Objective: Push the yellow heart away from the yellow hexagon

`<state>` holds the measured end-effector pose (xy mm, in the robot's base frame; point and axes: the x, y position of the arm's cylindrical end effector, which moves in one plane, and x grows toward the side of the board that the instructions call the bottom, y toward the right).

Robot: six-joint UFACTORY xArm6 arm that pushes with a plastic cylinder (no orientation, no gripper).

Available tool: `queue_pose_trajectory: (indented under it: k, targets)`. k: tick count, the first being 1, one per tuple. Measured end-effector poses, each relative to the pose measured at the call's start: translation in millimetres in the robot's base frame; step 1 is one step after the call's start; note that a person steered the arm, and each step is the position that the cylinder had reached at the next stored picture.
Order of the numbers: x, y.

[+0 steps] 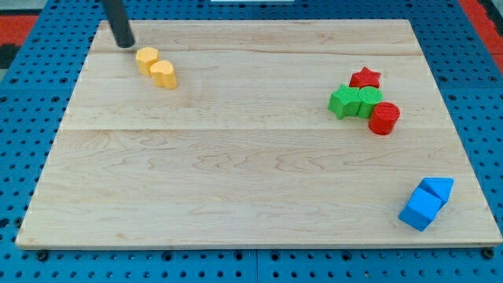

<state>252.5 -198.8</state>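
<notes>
The yellow hexagon [146, 59] and the yellow heart [164, 74] lie touching each other near the board's top left, the heart to the lower right of the hexagon. My tip [124, 43] rests on the board just up and to the left of the hexagon, a small gap away from it. The dark rod rises from the tip out of the view's top.
A red star [365, 77], two green blocks [343, 102] [368, 101] and a red cylinder [384, 118] cluster at the right. Two blue blocks [436, 189] [420, 210] sit by the bottom right corner. The wooden board [236, 181] lies on a blue pegboard.
</notes>
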Motion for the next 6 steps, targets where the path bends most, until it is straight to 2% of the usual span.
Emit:
queue_pose_trajectory:
  k: [1, 2, 3, 5, 6]
  targets:
    - [74, 27]
    - [101, 60]
    - [96, 109]
    - [194, 131]
    - [229, 135]
